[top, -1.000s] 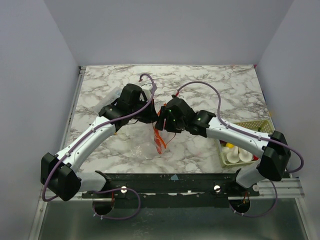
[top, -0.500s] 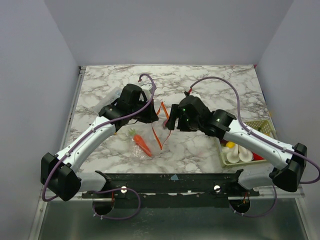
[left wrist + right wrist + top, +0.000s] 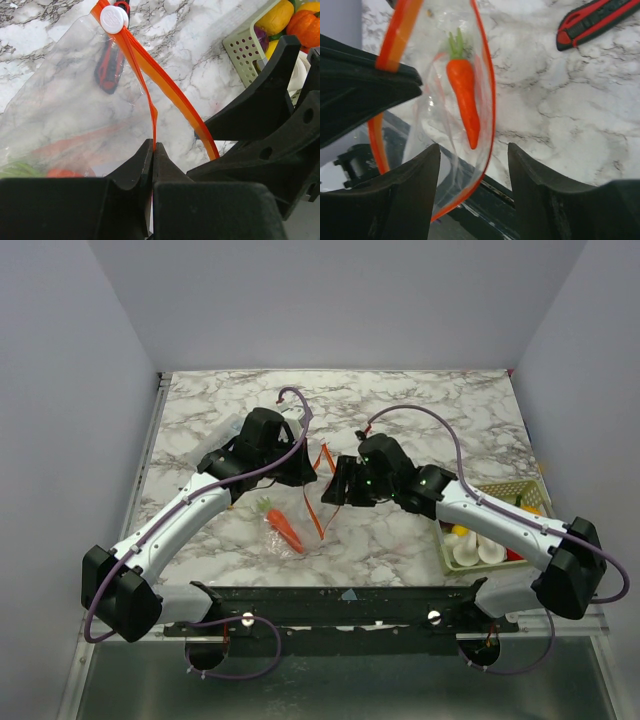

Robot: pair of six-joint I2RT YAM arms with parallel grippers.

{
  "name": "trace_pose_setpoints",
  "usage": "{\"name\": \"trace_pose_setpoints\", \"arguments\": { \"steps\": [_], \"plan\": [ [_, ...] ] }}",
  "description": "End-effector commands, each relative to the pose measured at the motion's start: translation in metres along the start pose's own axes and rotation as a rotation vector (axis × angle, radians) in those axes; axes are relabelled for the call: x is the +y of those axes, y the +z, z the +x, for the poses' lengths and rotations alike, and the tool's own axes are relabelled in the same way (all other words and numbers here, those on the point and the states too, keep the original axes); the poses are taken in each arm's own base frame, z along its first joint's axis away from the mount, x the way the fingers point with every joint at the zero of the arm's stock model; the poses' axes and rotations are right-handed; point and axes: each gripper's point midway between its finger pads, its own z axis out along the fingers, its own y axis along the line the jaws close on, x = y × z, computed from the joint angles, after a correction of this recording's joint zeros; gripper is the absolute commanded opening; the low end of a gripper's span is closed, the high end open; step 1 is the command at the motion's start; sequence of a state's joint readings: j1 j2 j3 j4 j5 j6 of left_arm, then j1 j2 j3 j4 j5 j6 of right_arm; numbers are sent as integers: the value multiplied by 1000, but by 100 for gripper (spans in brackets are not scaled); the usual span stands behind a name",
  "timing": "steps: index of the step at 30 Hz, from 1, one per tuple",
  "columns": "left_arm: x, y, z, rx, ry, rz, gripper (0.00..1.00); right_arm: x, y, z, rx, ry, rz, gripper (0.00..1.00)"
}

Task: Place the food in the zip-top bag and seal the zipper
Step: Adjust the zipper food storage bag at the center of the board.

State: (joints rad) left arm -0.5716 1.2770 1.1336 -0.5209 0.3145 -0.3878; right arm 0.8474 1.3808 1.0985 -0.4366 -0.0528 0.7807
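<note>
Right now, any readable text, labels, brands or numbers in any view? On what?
None readable in any view.
White slider on the zipper: any marking is too blurred to read.
Red-and-black stick: no print visible.
Zip-top bag, carrot, basket: no print visible.
</note>
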Motion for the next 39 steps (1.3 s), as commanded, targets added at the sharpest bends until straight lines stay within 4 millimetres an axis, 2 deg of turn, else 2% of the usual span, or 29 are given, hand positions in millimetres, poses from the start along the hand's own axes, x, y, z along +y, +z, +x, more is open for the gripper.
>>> {"name": "trace_pose_setpoints", "arguments": {
  "steps": [1,3,5,6,7,10,13,15,17,19,22,24,28,31,34,37,39],
  "plan": [
    [-7,-8,-9,-41,21,17,0,22,-1,-7,-23,-5,-98,50],
    [-10,-9,-11,-53,19,25,0,22,3,-4,-3,-2,-89,37],
    [-13,-13,-12,-54,-3,35,0,24,3,-5,-7,-21,-64,17],
    [-15,-17,-13,-57,-14,33,0,27,-2,-11,-24,-34,-39,4],
    [-19,-24,-15,-59,-33,33,0,32,-8,-15,-34,-51,-22,0],
    [-31,-53,-24,-120,-64,47,0,61,-38,-34,-103,-110,-45,0],
    [-32,-79,-28,-240,-91,33,0,78,-51,-35,-96,-118,-107,0],
    [-21,-81,-24,-282,-122,-4,0,71,-42,-28,-84,-108,-106,0],
    [-9,-66,-7,-258,-153,-20,0,61,-26,-8,-23,-94,-102,0],
    [1,-43,17,-161,-180,-22,0,48,-12,10,31,-83,-81,0],
    [14,-23,42,-20,-197,-56,0,37,-5,21,65,-76,-52,0],
    [10,-29,33,-33,-170,-49,0,45,-14,7,28,-92,-47,0],
    [-12,-63,-8,-175,-100,-9,0,76,-49,-41,-112,-132,-83,0],
    [-16,-80,-23,-220,-70,-29,0,94,-63,-57,-160,-134,-128,0],
    [-4,-81,-18,-233,-74,-86,0,94,-54,-48,-143,-102,-168,0],
    [19,-60,10,-173,-105,-130,0,81,-30,-21,-60,-66,-161,0],
    [32,-56,20,-117,-104,-179,0,76,-23,-18,-31,-83,-126,0]
  ]
}}
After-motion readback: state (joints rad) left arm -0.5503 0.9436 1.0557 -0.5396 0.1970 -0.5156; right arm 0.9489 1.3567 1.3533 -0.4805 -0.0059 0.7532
